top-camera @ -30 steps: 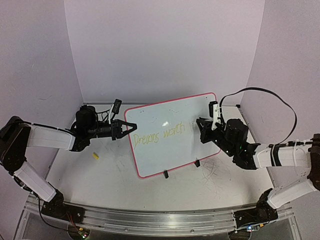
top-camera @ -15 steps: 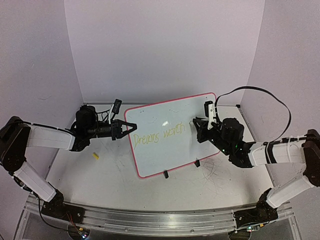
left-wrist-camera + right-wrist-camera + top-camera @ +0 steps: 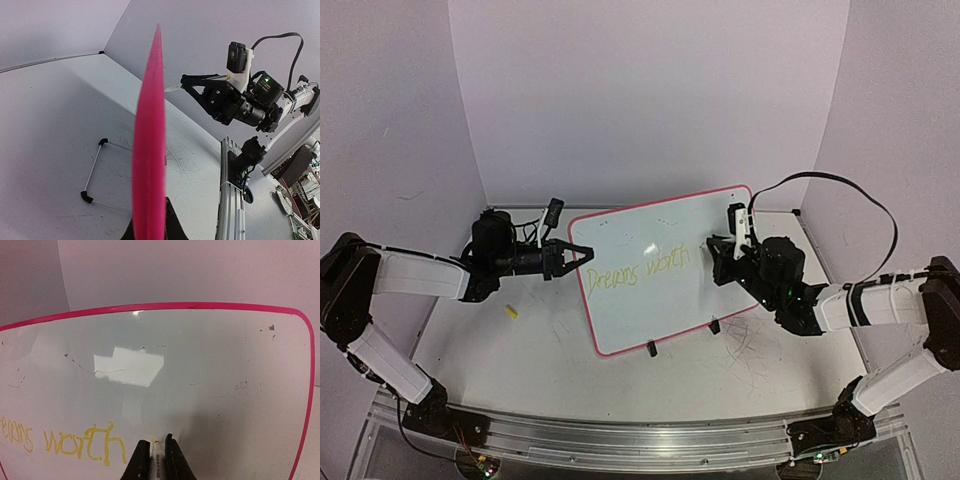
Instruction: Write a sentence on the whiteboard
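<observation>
Reading "Dreams worth" in thin yellow, sentence [image 3: 75,440] crosses glossy pink-rimmed board [image 3: 660,305]; right gripper [image 3: 156,441] pinches marker [image 3: 158,461], left gripper [image 3: 582,256] clamps its edge.

Your right wrist view crops the sentence [image 3: 65,440] at the picture's left edge, and the marker [image 3: 157,456] sits mostly hidden inside the right gripper [image 3: 156,441]. From the left wrist, the whiteboard [image 3: 150,150] shows only its rim.

Your left gripper [image 3: 582,255], left of centre, wrist level, clamped on whiteboard [image 3: 660,310] rim. Your right gripper [image 3: 714,250], centre-right, pinching marker [image 3: 157,456].
</observation>
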